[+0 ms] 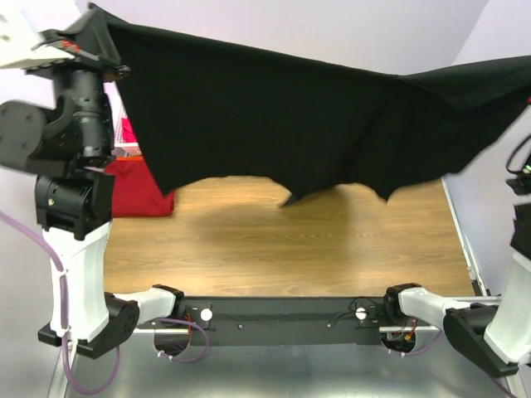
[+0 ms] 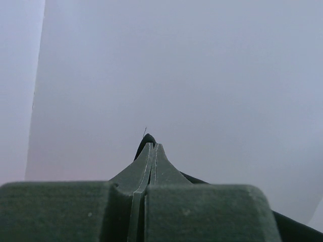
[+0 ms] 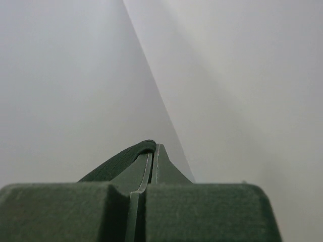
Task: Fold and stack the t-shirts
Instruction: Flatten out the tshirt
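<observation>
**Left claw** [image 2: 152, 147]: closed, its fingers pressed flat together. A corner of the black t-shirt [image 1: 274, 124] is pinched at the tips. A small tuft of cloth pokes out past them, and more trails away low on the right of the wrist view. The claw is raised high and aimed at a pale wall [image 2: 176, 60].

**Right claw** [image 3: 154, 147]: closed, gripping a fold of the same black t-shirt. The fold curves off the tips and runs down to the left of the fingers. This claw also points at bare pale wall, towards a corner.

**Black t-shirt**: held in the air between the two claws and spread wide like a curtain above the worktop [image 1: 290, 257]. Its top edge slopes down from the upper left, then rises a little to the right. Its lower edge is ragged and hangs clear of the wood, with a soft shadow beneath. The side facing the arm bases looks plain black.

**Red t-shirt** [image 1: 137, 186]: lies folded on the worktop at the far left. It is partly hidden by the left arm [image 1: 75, 141] and sits just below the black shirt's left edge. Whether the two touch cannot be told.

**Surroundings**: the right arm [image 1: 518, 249] rises at the right edge. A black rail [image 1: 282, 311] joins the two bases at the near side. A lilac cable [image 1: 65, 365] loops at the left base.
</observation>
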You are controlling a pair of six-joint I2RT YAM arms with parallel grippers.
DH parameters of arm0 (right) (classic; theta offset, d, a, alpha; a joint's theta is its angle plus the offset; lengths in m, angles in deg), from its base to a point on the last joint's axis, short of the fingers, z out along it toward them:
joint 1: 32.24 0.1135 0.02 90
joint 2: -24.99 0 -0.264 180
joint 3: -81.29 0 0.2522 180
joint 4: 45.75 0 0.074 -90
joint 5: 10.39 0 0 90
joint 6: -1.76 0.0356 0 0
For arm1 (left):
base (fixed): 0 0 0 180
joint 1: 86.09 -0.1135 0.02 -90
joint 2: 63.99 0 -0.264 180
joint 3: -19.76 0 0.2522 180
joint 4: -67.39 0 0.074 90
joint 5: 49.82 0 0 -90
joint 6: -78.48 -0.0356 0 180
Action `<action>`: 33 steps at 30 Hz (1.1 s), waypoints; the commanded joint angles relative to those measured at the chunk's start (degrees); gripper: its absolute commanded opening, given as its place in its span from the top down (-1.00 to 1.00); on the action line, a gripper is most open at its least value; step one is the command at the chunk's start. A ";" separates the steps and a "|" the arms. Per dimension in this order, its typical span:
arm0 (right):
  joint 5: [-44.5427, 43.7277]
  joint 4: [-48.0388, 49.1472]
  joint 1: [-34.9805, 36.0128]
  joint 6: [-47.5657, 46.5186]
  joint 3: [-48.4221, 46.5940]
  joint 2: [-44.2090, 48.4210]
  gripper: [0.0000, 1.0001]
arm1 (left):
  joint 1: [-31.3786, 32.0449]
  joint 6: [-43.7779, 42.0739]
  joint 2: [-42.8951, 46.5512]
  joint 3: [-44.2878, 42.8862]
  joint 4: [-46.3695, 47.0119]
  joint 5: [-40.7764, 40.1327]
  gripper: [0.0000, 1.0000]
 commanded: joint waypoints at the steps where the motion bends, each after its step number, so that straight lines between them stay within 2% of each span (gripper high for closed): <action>1: 1.44 1.26 -0.11 -0.74 -2.22 -1.21 0.99 | -0.34 -2.03 0.00 -1.59 5.81 -1.27 1.00; 5: 2.85 2.32 -0.11 -0.83 -3.81 -5.78 0.99 | -0.43 -2.73 -3.87 -3.35 6.61 -0.31 1.00; 9: 2.76 4.34 -0.11 -0.04 -1.18 -11.32 0.99 | -0.43 -3.52 -9.14 -3.53 7.74 -0.22 1.00; 14: 1.36 7.32 -0.11 0.05 -0.55 -21.14 0.99 | -0.43 -5.37 -18.72 -4.05 8.10 -4.78 1.00; 17: 1.44 8.29 -0.55 -0.99 -4.41 -25.90 0.99 | -0.87 -5.29 -24.69 -6.07 8.19 -5.84 1.00; 22: 3.64 8.65 -4.06 -0.48 -13.89 -34.26 0.99 | -3.50 -1.86 -35.13 -12.30 8.72 -2.25 1.00; 26: 5.13 9.17 -6.17 -0.21 -18.73 -37.16 0.99 | -6.58 2.97 -41.57 -22.74 9.50 3.37 1.00; 30: 5.14 10.75 -7.32 -1.00 -19.37 -35.42 0.99 | -9.48 8.50 -42.03 -24.54 14.32 11.01 1.00; 33: 4.17 12.60 -7.50 -2.75 -17.97 -31.29 0.99 | -10.89 8.60 -38.87 -22.60 15.75 13.92 1.00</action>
